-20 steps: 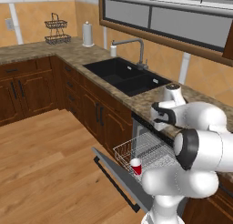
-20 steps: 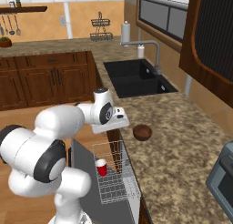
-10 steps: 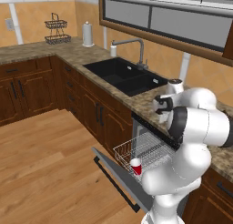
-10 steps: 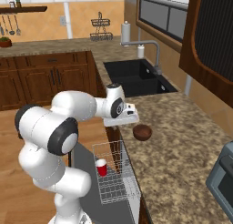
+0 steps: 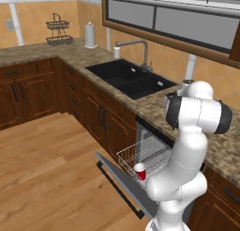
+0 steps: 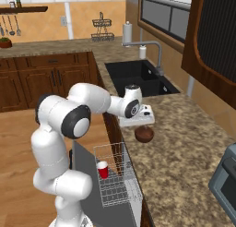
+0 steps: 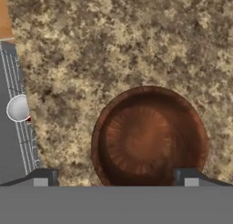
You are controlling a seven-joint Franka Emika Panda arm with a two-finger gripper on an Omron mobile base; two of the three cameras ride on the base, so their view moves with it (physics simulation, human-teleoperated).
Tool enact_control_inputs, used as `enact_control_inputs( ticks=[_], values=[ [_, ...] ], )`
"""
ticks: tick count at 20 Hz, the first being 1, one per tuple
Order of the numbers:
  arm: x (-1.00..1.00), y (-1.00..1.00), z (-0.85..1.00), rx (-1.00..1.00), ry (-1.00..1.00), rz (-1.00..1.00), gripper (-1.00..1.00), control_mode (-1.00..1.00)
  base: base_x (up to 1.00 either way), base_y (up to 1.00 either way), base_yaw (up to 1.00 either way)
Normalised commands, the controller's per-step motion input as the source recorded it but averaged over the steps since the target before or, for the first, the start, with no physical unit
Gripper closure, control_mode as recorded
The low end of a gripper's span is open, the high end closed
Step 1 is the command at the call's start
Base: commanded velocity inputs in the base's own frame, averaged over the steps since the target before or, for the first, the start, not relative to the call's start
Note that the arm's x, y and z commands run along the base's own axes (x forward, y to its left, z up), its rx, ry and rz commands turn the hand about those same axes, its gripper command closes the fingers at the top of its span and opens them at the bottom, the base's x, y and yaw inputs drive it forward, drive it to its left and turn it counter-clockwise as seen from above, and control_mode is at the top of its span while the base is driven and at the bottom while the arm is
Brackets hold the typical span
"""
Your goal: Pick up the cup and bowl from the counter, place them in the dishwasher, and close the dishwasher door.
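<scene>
The dark reddish-brown bowl (image 6: 144,135) (image 7: 148,136) sits upright on the granite counter (image 6: 184,152) (image 7: 113,45) near its front edge. My gripper (image 6: 143,127) (image 7: 116,180) hangs just above it, pointing down and open, with one fingertip (image 7: 43,177) left of the bowl and the other over its right rim. The red cup (image 5: 139,171) (image 6: 103,169) (image 7: 18,108) stands upright in the white wire rack (image 5: 147,155) (image 6: 117,187) of the dishwasher. The dishwasher door (image 5: 117,178) (image 6: 87,175) is dropped open. In the left base view my arm hides the bowl.
A black sink (image 5: 126,77) (image 6: 138,76) with a faucet (image 5: 136,47) lies further along the counter. A grey toaster oven (image 6: 226,180) stands at the near right. A paper towel roll (image 5: 90,35) and a wire basket (image 5: 58,30) are at the far corner.
My arm has swung from beside the rack over the counter, and the hand has come above the bowl. The cup in the rack and the bowl have not moved.
</scene>
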Motion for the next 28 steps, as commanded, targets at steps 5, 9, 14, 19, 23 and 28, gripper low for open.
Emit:
enact_control_inputs(
  ticks=[5,9,14,19,23,28],
  values=[
    [-0.41,0.14,-0.33,0.05,-0.01,0.03,-1.0,-1.0,0.0,0.0,0.0],
    [-0.15,0.22,-0.26,0.04,-0.03,0.05,-1.0,-1.0,0.0,0.0,0.0],
    [0.31,-0.02,-0.4,0.03,-0.02,0.1,-1.0,-1.0,0.0,0.0,0.0],
    [0.34,-0.06,-0.5,0.07,0.0,0.12,1.0,-1.0,0.0,0.0,0.0],
    [0.13,-0.07,-0.23,0.08,0.0,0.07,1.0,-1.0,0.0,0.0,0.0],
    [-0.02,0.0,0.0,0.01,-0.01,0.0,1.0,-1.0,0.0,0.0,0.0]
  ],
)
